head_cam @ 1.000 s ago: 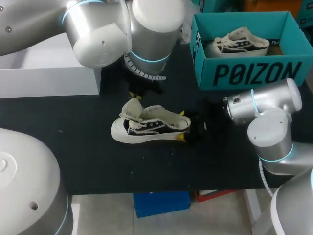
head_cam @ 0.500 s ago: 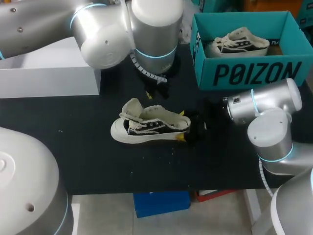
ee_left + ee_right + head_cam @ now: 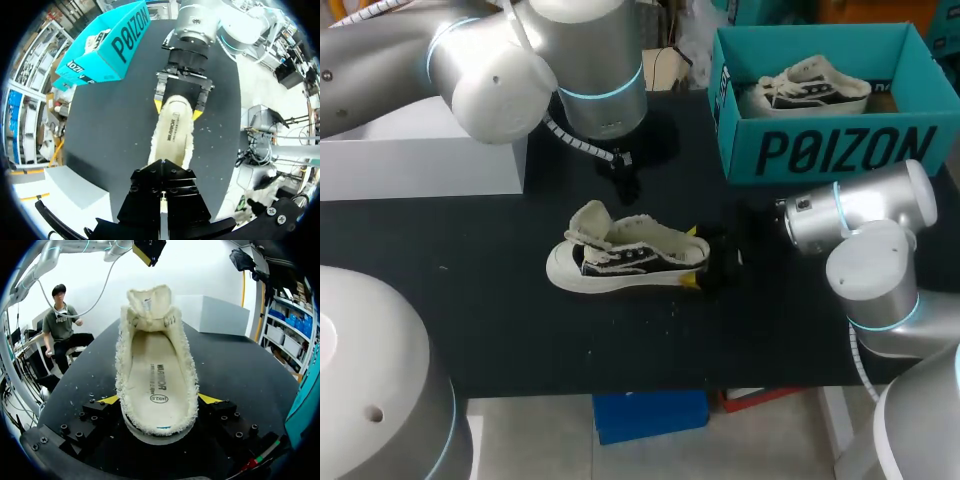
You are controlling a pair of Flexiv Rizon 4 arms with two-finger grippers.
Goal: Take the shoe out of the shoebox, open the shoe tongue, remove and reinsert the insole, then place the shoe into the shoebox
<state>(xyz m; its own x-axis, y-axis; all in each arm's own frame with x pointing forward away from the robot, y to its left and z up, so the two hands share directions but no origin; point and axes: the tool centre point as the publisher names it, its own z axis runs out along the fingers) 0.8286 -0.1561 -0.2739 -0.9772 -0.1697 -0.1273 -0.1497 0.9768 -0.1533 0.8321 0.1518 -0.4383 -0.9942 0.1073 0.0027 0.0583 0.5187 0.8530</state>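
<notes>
A cream and black shoe lies on its sole on the black table, toe to the left, with its tongue folded up. My right gripper is shut on the shoe's heel, a yellow tip on each side. In the right wrist view the insole lies flat inside the shoe between that gripper's fingertips. My left gripper hangs shut and holding nothing, above and behind the shoe. It shows as a yellow-tipped gripper high over the tongue. The teal shoebox stands at the back right.
A second shoe lies inside the shoebox. A white box stands at the back left of the table, under my left arm. In the left wrist view the shoe runs from my left gripper to the right gripper.
My left gripper has drawn back from the shoe's tongue, moving toward the far side, and its fingers have closed fully. The shoe and the right arm have not moved.
</notes>
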